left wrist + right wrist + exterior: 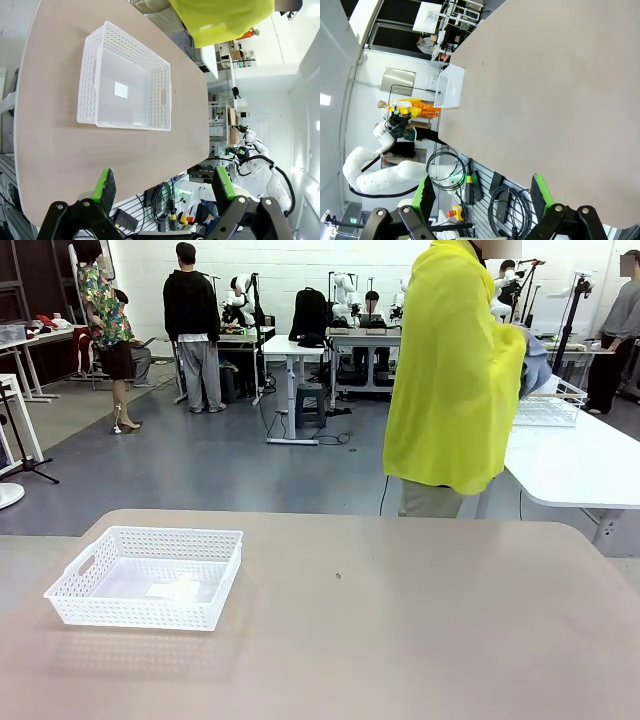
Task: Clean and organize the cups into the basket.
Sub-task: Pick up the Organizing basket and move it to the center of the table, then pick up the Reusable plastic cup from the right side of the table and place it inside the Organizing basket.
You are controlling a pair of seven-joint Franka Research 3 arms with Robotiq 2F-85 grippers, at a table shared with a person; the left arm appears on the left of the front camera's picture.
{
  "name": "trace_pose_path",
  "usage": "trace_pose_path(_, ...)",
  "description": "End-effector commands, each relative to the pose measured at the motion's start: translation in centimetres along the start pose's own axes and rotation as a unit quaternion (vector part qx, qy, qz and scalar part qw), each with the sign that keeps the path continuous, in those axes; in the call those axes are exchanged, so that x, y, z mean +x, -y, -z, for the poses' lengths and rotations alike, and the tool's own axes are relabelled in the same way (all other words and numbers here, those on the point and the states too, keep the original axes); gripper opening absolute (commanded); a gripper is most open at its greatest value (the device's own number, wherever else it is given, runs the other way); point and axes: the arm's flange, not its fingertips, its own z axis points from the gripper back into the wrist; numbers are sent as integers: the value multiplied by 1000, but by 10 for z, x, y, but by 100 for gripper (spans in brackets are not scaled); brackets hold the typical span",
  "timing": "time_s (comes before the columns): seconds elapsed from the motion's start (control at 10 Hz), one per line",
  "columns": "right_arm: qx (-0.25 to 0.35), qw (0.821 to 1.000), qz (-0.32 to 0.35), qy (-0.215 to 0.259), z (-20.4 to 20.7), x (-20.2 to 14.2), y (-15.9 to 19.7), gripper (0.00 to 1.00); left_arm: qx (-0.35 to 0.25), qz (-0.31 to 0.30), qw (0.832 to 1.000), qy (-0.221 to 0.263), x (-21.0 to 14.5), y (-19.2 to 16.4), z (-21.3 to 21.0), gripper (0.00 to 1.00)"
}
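A white perforated basket (130,608) sits open side up on the left part of the tan table (420,640), ahead of the left gripper (164,184), whose green-padded jaws stand wide apart holding nothing. The right gripper (482,192) is likewise spread wide and empty over bare tabletop. The basket looks light, thin-walled and slightly flexible, probably best taken by a rim or a cut-out end handle (one faces the table's left edge), and its long axis seems to run left to right across the table, slightly skewed.
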Motion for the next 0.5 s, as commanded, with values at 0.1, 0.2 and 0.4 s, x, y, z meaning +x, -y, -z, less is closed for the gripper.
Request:
trace_pose_path(0.1,12,1000,-10,10,-2,3,1,100,-8,7,1000,6,1,-1,-1,100)
trace_pose_path(0.2,12,1000,-10,10,-2,3,1,100,-8,7,1000,6,1,-1,-1,100)
trace_pose_path(0.4,12,1000,-10,10,-2,3,1,100,-8,7,1000,6,1,-1,-1,100)
